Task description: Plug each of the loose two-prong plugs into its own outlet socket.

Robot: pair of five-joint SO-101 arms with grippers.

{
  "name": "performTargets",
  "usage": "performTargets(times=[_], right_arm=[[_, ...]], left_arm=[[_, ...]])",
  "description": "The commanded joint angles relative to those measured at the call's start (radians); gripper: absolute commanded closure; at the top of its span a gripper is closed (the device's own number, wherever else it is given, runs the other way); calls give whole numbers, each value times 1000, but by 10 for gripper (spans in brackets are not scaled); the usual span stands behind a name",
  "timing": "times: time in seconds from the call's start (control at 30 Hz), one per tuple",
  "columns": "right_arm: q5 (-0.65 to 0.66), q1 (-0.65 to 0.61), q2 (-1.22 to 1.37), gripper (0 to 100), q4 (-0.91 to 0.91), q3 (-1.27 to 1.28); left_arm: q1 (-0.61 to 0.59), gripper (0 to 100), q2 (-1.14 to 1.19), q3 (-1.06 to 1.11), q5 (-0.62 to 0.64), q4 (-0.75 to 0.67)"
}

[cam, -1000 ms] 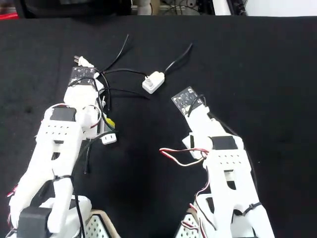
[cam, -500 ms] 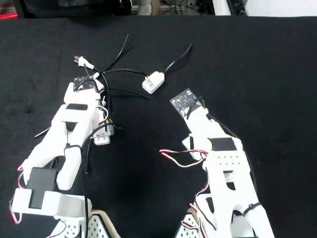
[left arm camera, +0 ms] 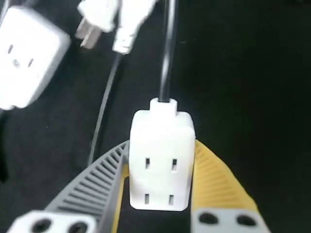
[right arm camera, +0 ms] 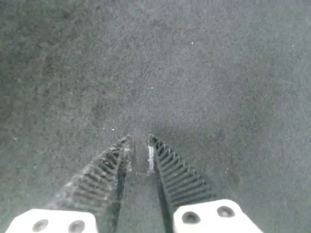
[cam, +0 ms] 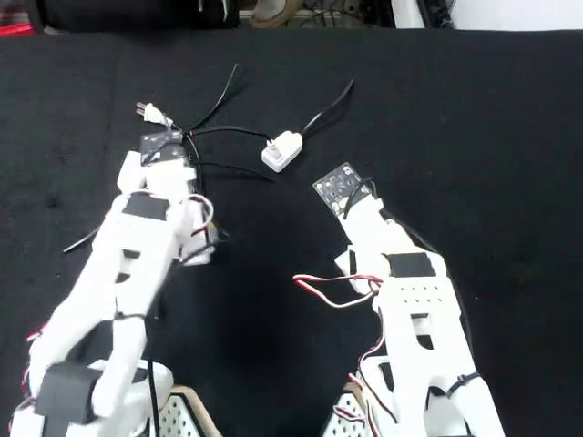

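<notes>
The socket (left arm camera: 160, 167) is clamped in the left gripper (left arm camera: 162, 145), slots faced back toward the wrist and cord led away along its long axis toward the loose plug (left arm camera: 97, 17) lying beyond on the table (cam: 474, 137), nearer this arm; the right gripper (right arm camera: 138, 141) is seen nearly closed, empty.

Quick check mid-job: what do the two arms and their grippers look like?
The left arm and right arm are white plastic with black motor blocks and thin red, white and black cables. The left gripper has one grey and one yellow ribbed finger; the right gripper has two dark grey ribbed fingers.
</notes>
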Motion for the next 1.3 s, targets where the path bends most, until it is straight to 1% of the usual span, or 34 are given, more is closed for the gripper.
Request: performTargets(times=[0.0,0.1,0.37,0.43,0.47,0.53,0.6,0.67,0.8,0.87,1.03,1.1,1.17,1.27], right_arm=[[5,14,-2,943,-20,-4],[5,15,-2,943,-20,-4],[5,15,-2,944,-20,-4],[5,21,-4,945,-20,-7],[3,37,-4,945,-20,-10],[-3,81,-5,945,-18,-30],[-5,133,-5,945,-12,-59],[-34,176,-5,945,-11,-84],[-68,235,-5,945,29,-125],[-68,249,-5,945,31,-128],[-68,250,-5,945,29,-133],[-68,250,-5,945,31,-134],[-68,250,-5,945,32,-134],[-68,252,-5,945,35,-134]], left_arm=[[110,927,-44,-13,2,8],[166,927,-44,-8,5,6],[252,927,-44,19,0,6],[283,927,-44,47,-23,2],[311,927,-44,59,-64,-2],[360,927,-44,71,-192,-2],[386,927,-44,70,-305,-12],[389,927,-44,76,-416,-75],[410,927,-28,108,-701,-247],[426,927,11,104,-778,-298],[452,927,178,38,-864,-315],[438,920,261,-25,-852,-313],[404,866,336,-90,-822,-305],[360,727,400,-166,-741,-278]])
